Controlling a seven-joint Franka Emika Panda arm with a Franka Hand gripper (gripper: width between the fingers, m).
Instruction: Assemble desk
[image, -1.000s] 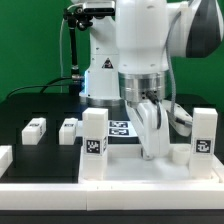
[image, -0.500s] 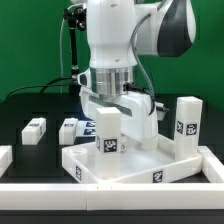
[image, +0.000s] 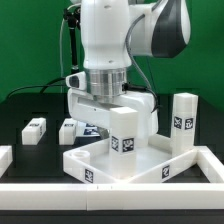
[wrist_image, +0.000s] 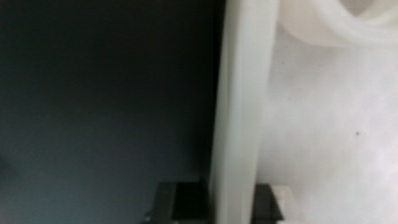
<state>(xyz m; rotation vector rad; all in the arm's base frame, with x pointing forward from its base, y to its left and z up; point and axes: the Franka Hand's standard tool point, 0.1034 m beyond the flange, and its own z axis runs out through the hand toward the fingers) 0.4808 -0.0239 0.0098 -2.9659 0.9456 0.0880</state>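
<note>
The white desk tabletop (image: 135, 168) lies upside down on the black table, turned so that one corner faces the camera. Two square tagged legs stand in its sockets, one in the middle (image: 122, 132) and one at the exterior view's right (image: 181, 124). Two loose legs (image: 34, 130) (image: 68, 130) lie on the table at the exterior view's left. My gripper (wrist_image: 217, 200) is shut on the tabletop's upright rim (wrist_image: 246, 100), with one dark finger (wrist_image: 178, 200) on each side. In the exterior view the middle leg hides the fingertips.
Low white border rails run along the front (image: 110, 208), the exterior view's right (image: 212, 165) and left (image: 4, 156). The marker board (image: 90, 131) shows partly behind the tabletop, under the arm. The robot base stands at the back.
The tabletop has turned on the table in my grip: the middle leg has shifted toward the exterior view's right, the right leg toward the left, and my wrist has rotated with it.
</note>
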